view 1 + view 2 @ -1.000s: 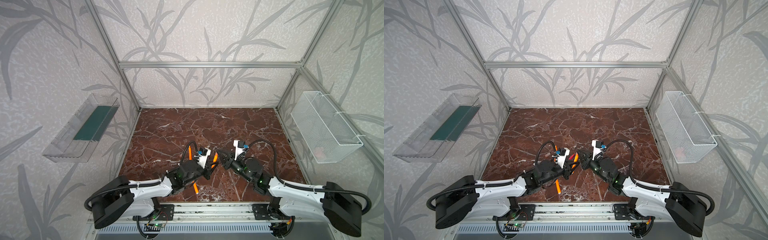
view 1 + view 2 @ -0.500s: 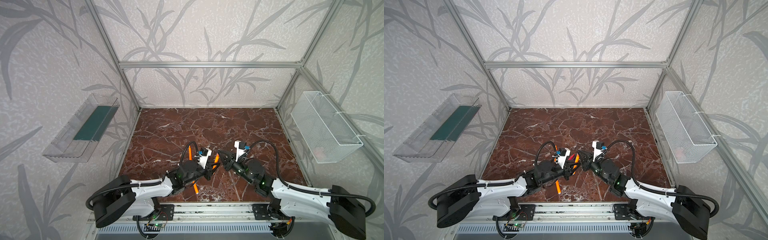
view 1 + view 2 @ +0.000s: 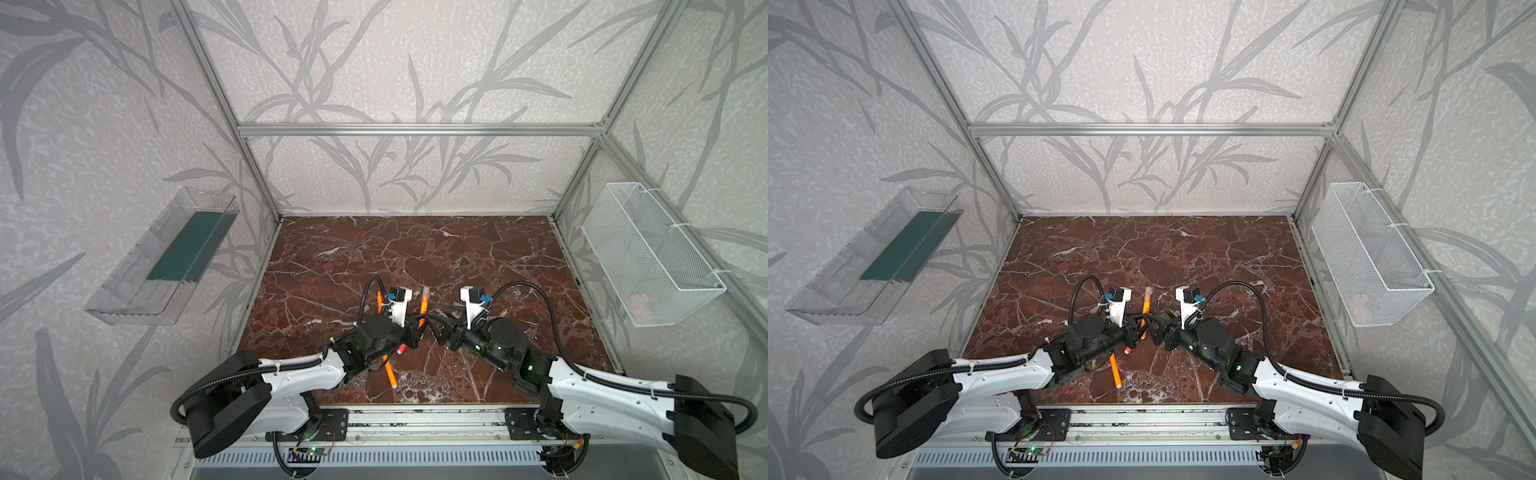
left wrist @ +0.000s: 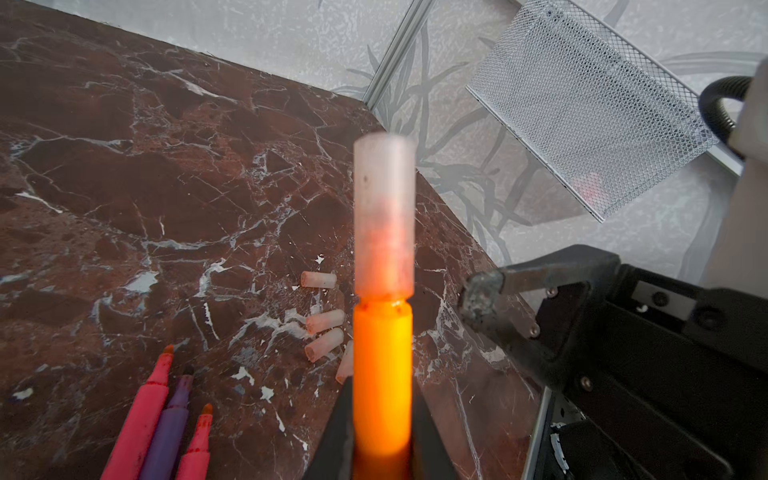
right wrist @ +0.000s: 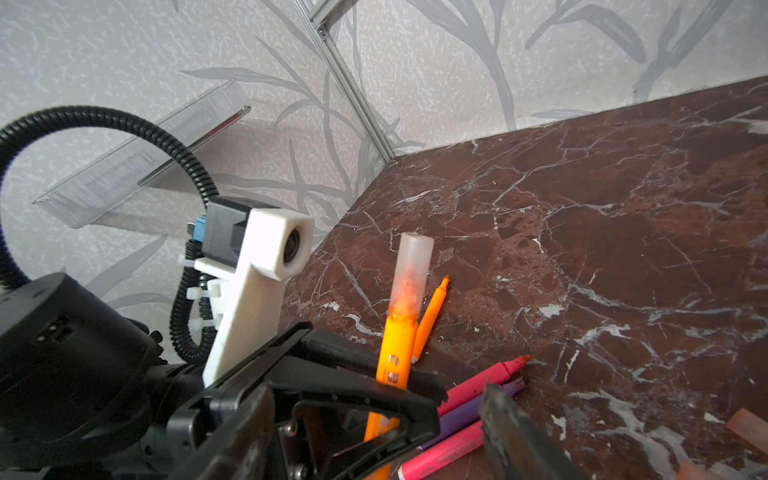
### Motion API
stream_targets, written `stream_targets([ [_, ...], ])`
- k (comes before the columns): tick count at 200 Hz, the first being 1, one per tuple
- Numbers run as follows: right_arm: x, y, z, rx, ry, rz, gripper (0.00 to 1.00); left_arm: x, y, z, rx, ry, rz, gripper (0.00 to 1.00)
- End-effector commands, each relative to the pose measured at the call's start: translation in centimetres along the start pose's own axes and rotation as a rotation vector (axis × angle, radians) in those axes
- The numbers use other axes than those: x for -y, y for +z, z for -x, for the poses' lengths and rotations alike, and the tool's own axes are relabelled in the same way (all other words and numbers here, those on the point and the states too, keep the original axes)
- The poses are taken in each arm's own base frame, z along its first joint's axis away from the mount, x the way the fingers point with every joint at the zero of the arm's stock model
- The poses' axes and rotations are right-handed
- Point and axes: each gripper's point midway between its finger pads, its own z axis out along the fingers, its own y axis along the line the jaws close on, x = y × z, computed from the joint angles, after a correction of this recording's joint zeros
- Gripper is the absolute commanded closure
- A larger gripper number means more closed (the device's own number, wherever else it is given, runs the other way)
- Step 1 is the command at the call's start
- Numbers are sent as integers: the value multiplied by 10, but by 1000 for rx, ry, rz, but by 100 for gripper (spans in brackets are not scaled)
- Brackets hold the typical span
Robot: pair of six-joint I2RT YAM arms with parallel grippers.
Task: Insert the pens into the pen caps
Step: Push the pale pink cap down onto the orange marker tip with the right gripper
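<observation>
One slim orange marker pen [image 3: 390,372] lies loose near the front of the red-brown marble table [image 3: 415,249]. Behind it the left gripper [image 4: 382,419] pinches another orange pen [image 4: 382,374], its tip seated in a pale translucent cylindrical cap [image 4: 384,216]. The right gripper [image 3: 437,328] stands spread just beside it, empty. Beneath them lie two pink pens [image 4: 141,415] and a purple pen [image 4: 168,428]; short loose caps [image 4: 325,321] lie farther on.

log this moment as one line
left gripper: shut on orange pen | cap: on the pen tip | right gripper: open, off the cap | loose caps: on table
</observation>
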Motion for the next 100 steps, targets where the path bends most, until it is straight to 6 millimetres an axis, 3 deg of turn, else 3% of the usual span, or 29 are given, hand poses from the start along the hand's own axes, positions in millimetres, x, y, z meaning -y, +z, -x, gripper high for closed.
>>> stream_targets([
  [1, -7, -5, 16, 34, -19, 2, 18, 3, -3, 14, 40, -20, 9, 100],
  [58, 7, -17, 46, 117, -26, -125, 15, 15, -3, 11, 19, 39, -60, 100],
  [100, -6, -3, 52, 66, -50, -115, 23, 26, -6, 11, 21, 60, -124, 100],
])
